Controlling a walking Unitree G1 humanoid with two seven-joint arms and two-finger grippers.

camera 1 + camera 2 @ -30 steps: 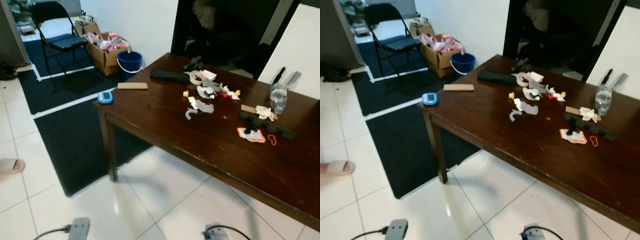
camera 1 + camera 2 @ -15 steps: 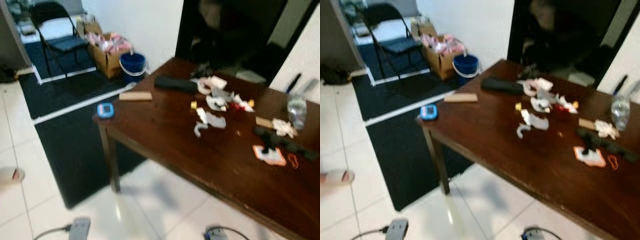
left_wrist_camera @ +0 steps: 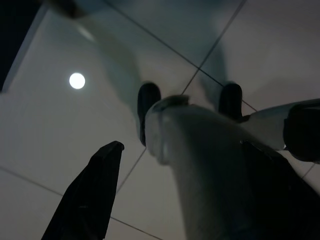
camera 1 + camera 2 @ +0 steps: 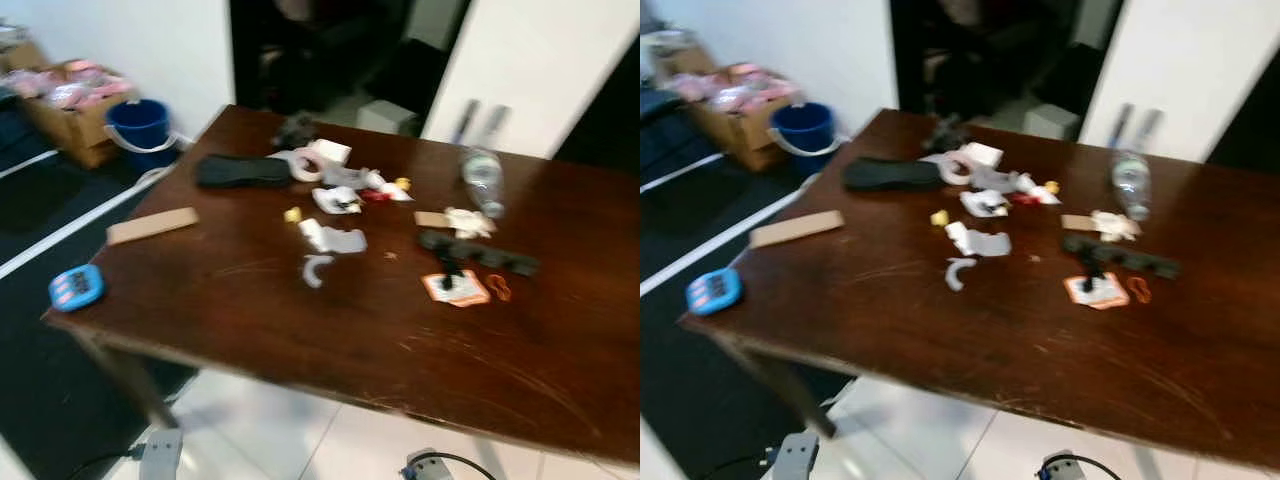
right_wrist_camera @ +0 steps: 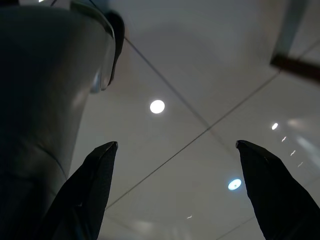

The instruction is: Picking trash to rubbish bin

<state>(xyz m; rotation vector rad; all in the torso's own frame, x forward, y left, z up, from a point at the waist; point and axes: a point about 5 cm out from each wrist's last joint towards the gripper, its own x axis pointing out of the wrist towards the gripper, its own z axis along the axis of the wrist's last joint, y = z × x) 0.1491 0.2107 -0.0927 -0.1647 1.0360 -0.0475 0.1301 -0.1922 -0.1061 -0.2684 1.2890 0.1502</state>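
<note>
Table (image 4: 250,300) dark glossy wood | scraps (image 4: 333,238) crumpled white | bucket (image 4: 140,124) round blue

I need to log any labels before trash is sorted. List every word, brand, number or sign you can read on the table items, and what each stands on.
None can be read.
Blue device: markings on its face, too blurred.
Orange-edged card: no print legible.
Water bottle: label blurred.
Blue bucket: no text seen.

The near half of the dark wooden table (image 4: 300,330) lies bare, open to a reach from the front edge. Beyond it, scraps (image 4: 335,238), a black strip (image 4: 478,254) and a bottle (image 4: 483,178) crowd the far half.
</note>
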